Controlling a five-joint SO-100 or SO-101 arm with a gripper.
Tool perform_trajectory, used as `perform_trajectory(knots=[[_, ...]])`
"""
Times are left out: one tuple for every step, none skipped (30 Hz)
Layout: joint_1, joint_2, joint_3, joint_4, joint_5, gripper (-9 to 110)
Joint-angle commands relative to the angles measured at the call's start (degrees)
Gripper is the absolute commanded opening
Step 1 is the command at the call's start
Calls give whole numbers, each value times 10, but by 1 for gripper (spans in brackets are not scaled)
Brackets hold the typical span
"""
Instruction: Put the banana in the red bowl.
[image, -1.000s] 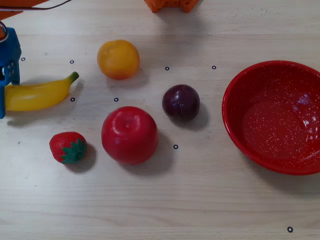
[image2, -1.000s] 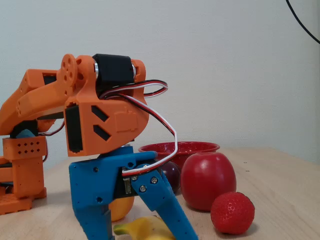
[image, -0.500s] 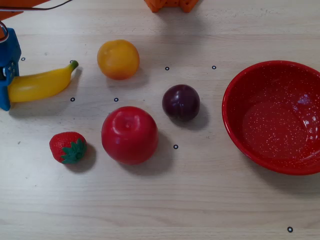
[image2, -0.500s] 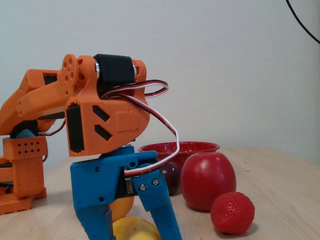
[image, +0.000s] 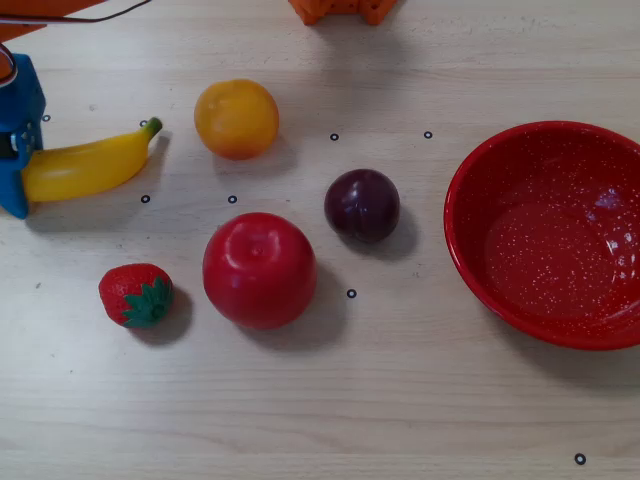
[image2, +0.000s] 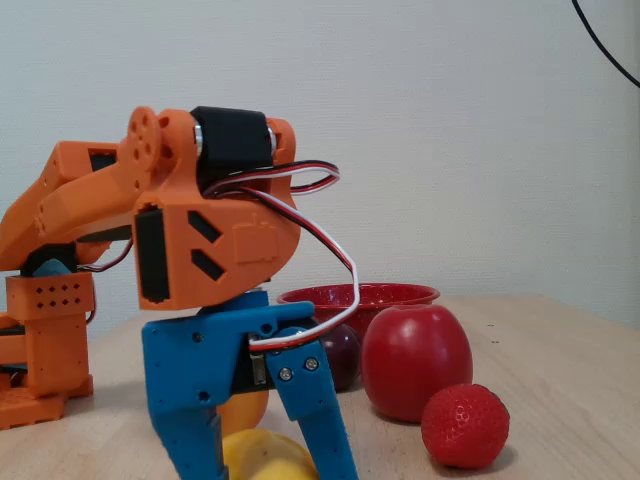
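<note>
Blue jaws of the gripper (image2: 262, 455) straddle the banana (image: 85, 167) at the overhead view's left edge; firm grip is unclear. Most of the gripper is cut off there. Far right, the red bowl (image: 548, 300) rests on the pale wooden table (image: 400, 400). Only the fixed view shows the white wall (image2: 450, 120).

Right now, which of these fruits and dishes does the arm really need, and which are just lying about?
Needed:
banana, between the blue fingers
red bowl

Lying about:
apple
strawberry
plum
orange fruit
</note>
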Motion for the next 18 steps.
perform_trajectory(knots=[[25, 74, -59, 27, -30, 0], [28, 82, -63, 36, -35, 0], [30, 91, -68, 45, -40, 0], [32, 101, -73, 52, -47, 0], [33, 111, -76, 61, -51, 0], [35, 120, -83, 73, -54, 0], [37, 130, -88, 82, -60, 0], [39, 141, -91, 91, -64, 0], [40, 152, -93, 101, -67, 0], [41, 163, -96, 109, -72, 0], [43, 176, -97, 120, -76, 0], [46, 188, -98, 129, -78, 0], [48, 203, -93, 132, -87, 0], [52, 220, -85, 132, -92, 0], [56, 235, -76, 132, -96, 0], [60, 252, -67, 132, -100, 0], [64, 270, -56, 132, -106, 0], [69, 287, -44, 132, -112, 0]])
